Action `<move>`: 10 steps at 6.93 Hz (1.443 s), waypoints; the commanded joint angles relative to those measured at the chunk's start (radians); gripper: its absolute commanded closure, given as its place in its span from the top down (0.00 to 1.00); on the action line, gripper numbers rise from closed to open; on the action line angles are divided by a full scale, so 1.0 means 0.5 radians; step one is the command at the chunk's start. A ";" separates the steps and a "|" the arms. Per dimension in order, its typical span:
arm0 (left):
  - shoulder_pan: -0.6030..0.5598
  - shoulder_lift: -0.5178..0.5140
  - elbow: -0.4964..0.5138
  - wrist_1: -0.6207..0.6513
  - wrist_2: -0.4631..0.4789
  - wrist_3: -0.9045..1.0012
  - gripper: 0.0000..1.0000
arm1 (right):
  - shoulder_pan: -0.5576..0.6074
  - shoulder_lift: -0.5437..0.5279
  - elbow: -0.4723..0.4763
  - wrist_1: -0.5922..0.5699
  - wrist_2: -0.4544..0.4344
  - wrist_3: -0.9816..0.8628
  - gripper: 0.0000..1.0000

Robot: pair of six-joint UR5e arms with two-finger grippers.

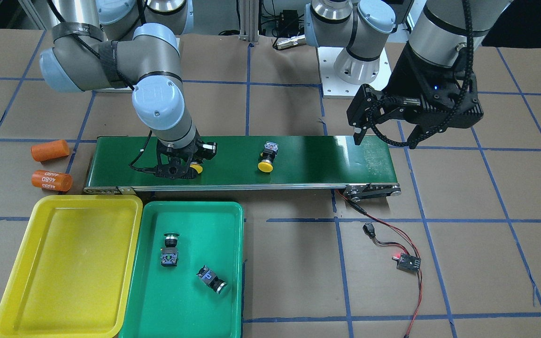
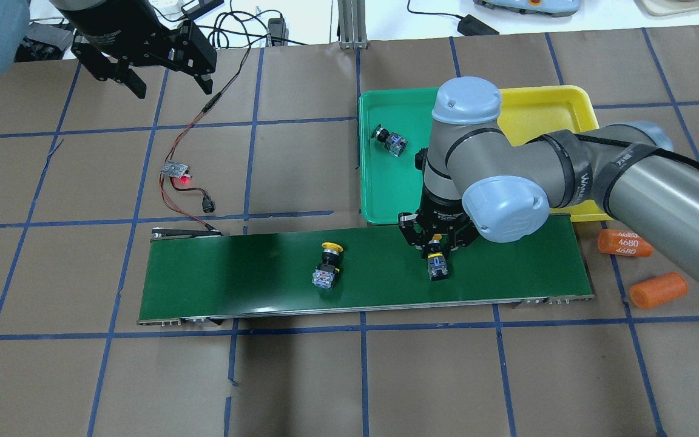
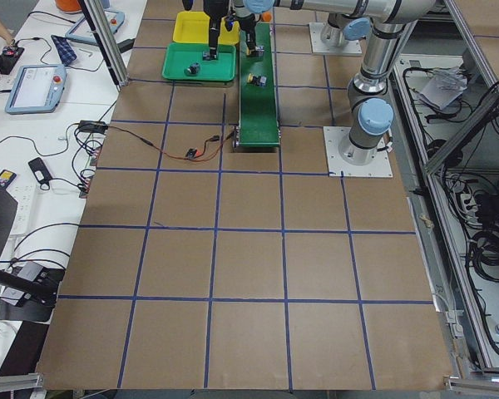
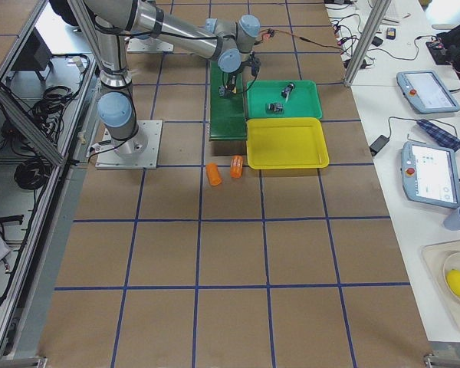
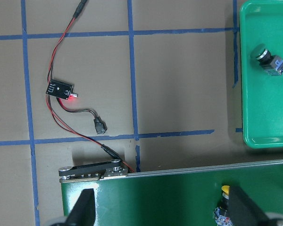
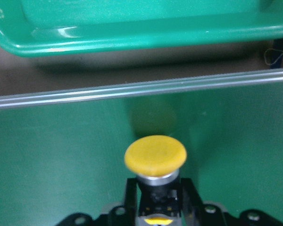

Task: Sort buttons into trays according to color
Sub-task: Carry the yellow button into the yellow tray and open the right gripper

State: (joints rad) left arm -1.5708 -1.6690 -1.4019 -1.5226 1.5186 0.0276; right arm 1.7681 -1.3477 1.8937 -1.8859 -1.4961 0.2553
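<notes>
Yellow-capped button (image 6: 155,155), between the fingers of the right gripper (image 2: 437,244), points cap-first at the green tray (image 1: 181,305); the yellow tray (image 1: 64,263) lies adjacent, further right.

Conveyor belt (image 1: 308,159), orange cylinders (image 1: 50,150), wired board (image 1: 408,263)

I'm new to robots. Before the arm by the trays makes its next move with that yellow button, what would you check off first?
1. Right gripper has a finger on each side of the yellow button on the belt: ok.
2. Fingers actually clamped on it: cannot tell.
3. Yellow tray has free room: ok, nothing lies in it.
4. Green tray holds only green buttons: ok, two lie in it.
5. Left gripper out of the way: ok, open and empty over the belt's other end.
6. Second yellow button apart from the first: ok, alone at mid-belt.
</notes>
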 commanded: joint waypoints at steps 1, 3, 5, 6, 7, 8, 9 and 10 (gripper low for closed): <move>-0.003 0.003 -0.012 0.020 0.000 0.000 1.00 | -0.023 -0.056 -0.017 0.004 -0.029 0.002 0.00; -0.012 0.000 -0.016 0.020 0.000 0.000 1.00 | -0.227 -0.256 -0.084 -0.029 -0.210 -0.075 0.00; -0.006 0.003 -0.012 0.033 0.000 0.000 1.00 | -0.654 -0.198 -0.185 -0.227 -0.183 -0.459 0.00; -0.006 0.000 -0.009 0.032 -0.003 0.000 1.00 | -0.728 -0.022 -0.201 -0.381 -0.204 -0.689 0.00; -0.006 0.000 -0.012 0.032 -0.003 0.000 1.00 | -0.759 0.117 -0.246 -0.571 -0.262 -0.731 0.00; -0.006 -0.003 -0.012 0.032 -0.003 0.000 1.00 | -0.805 0.237 -0.335 -0.560 -0.348 -0.795 0.00; -0.006 -0.003 -0.016 0.032 -0.003 0.000 1.00 | -0.848 0.290 -0.360 -0.551 -0.349 -0.896 0.00; -0.006 0.000 -0.016 0.032 0.000 0.000 1.00 | -0.858 0.302 -0.357 -0.566 -0.331 -0.955 0.65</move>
State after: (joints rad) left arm -1.5739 -1.6699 -1.4091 -1.5064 1.5174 0.0276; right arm 1.3539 -1.2205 1.7241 -2.1609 -1.6621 -0.1770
